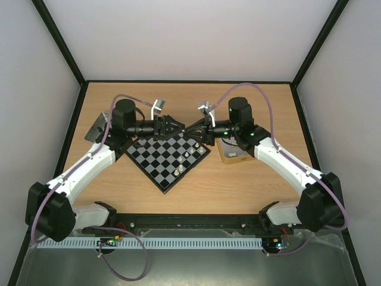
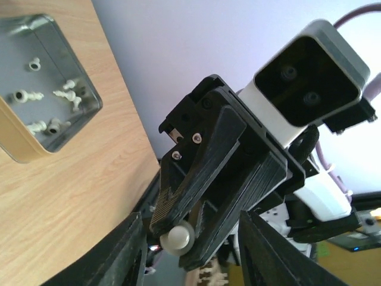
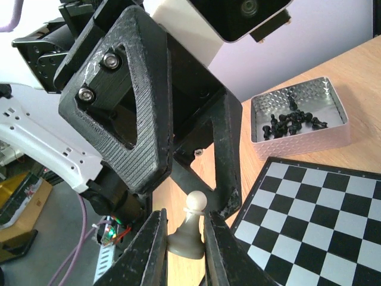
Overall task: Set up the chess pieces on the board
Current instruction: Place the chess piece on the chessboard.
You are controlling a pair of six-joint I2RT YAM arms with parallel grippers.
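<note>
My right gripper (image 3: 185, 215) is shut on a cream pawn (image 3: 189, 231), gripping its body with the head pointing up. My left gripper (image 2: 190, 225) is open, and its two fingers (image 3: 134, 107) stand on either side of the right gripper's tip. From the left wrist I see the pawn's round head (image 2: 177, 239). Both grippers (image 1: 186, 128) meet nose to nose above the far corner of the board (image 1: 156, 161). A few white chess pieces (image 1: 188, 154) stand on the board's right side. The black and white squares of the board (image 3: 309, 214) lie just right of the held pawn.
A metal tin (image 2: 90, 108) with several white pieces (image 2: 62, 94) sits right of the board (image 1: 233, 156). A second tin (image 3: 303, 142) with several black pieces (image 3: 289, 119) sits at the board's left (image 1: 94, 128). Pale walls ring the wooden table (image 1: 250, 185).
</note>
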